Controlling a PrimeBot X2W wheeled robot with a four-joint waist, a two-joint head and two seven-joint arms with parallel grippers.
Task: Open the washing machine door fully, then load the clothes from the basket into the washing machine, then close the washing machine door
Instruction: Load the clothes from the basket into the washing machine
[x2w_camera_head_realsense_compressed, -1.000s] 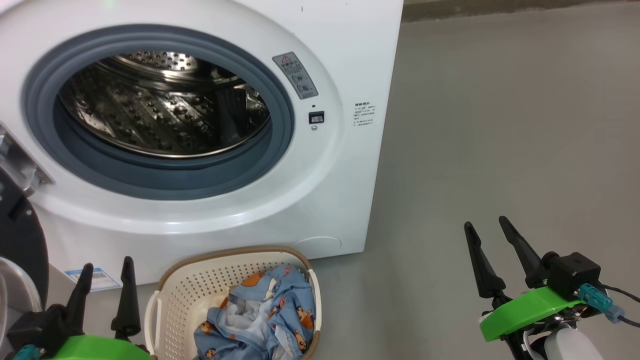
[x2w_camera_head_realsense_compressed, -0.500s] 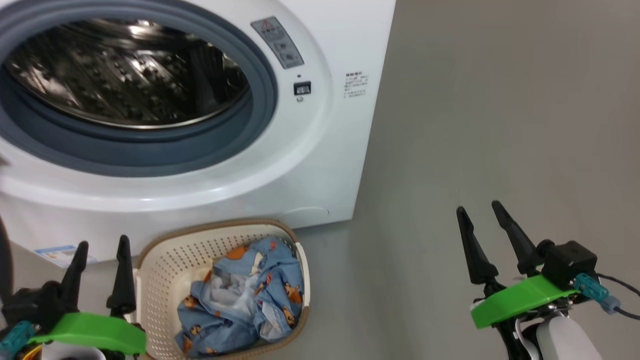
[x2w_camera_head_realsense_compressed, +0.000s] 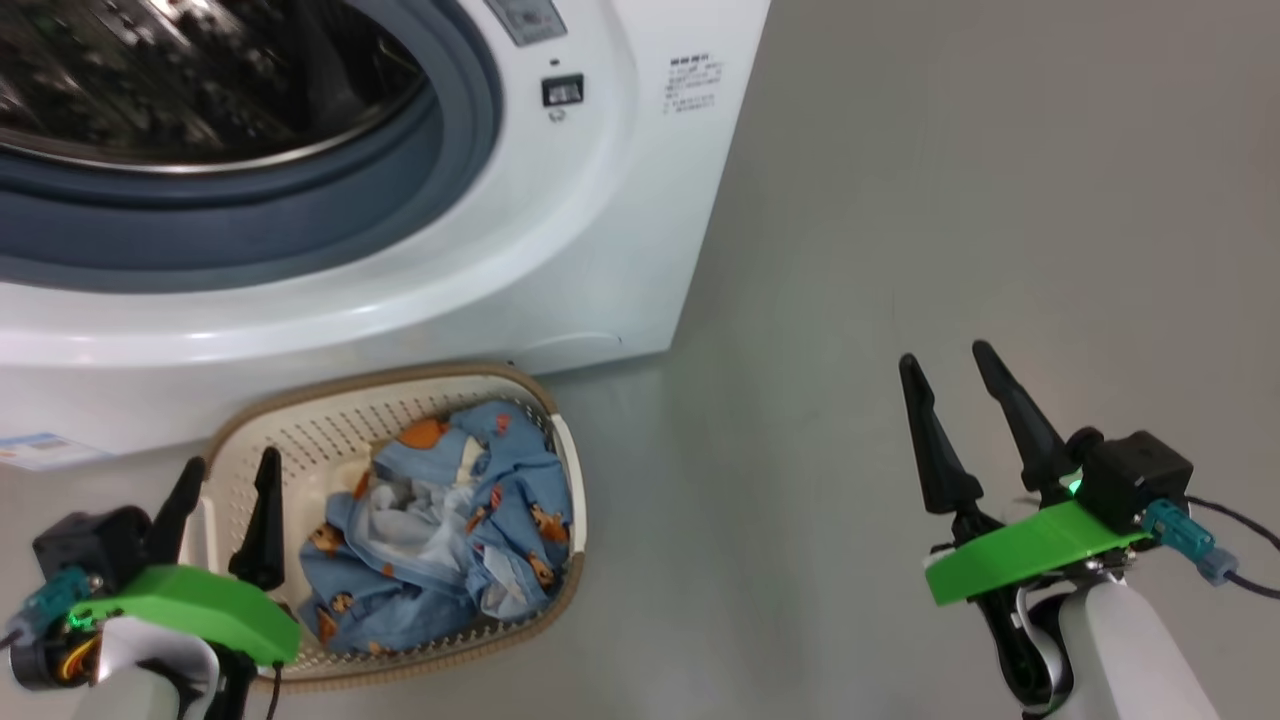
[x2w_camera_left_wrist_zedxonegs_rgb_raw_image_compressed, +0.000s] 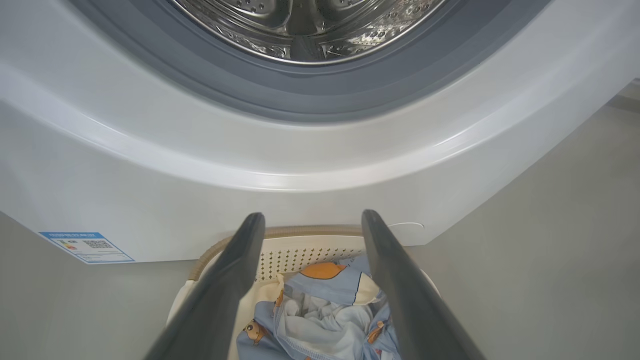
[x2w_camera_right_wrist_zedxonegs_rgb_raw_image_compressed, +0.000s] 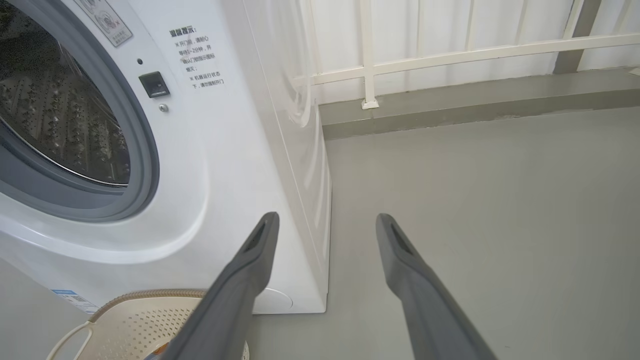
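Clothes (x2w_camera_head_realsense_compressed: 440, 520) sit bunched in one crumpled heap inside the basket (x2w_camera_head_realsense_compressed: 300, 440). We can't call a long axis for the heap. Blue bear-print fabric faces up, with white lining showing near the middle.

Basket is on the floor (x2w_camera_head_realsense_compressed: 900, 200), mouth up, just in front of the washing machine (x2w_camera_head_realsense_compressed: 560, 260) and near its right front corner. Its white handles face left and right in the head view, so we read the long axis as running roughly along the machine front, a bit skewed.

The machine's opening faces us. Grey-blue gasket (x2w_camera_head_realsense_compressed: 300, 220) rings the steel drum (x2w_camera_head_realsense_compressed: 200, 90), and the drum axis runs straight back into the cabinet. Blue label (x2w_camera_left_wrist_zedxonegs_rgb_raw_image_compressed: 86, 246) is low on the front panel, left of the basket.

Left gripper (x2w_camera_head_realsense_compressed: 229, 462) is over the basket's left end with its fingers apart and nothing between them. In the left wrist view the fingers frame the clothes and point at the machine's lower front.

Right gripper (x2w_camera_head_realsense_compressed: 943, 356) is well off to the right over bare floor, fingers spread and empty. In the right wrist view they point past the cabinet's right front corner, towards a white railing (x2w_camera_right_wrist_zedxonegs_rgb_raw_image_compressed: 367, 55).
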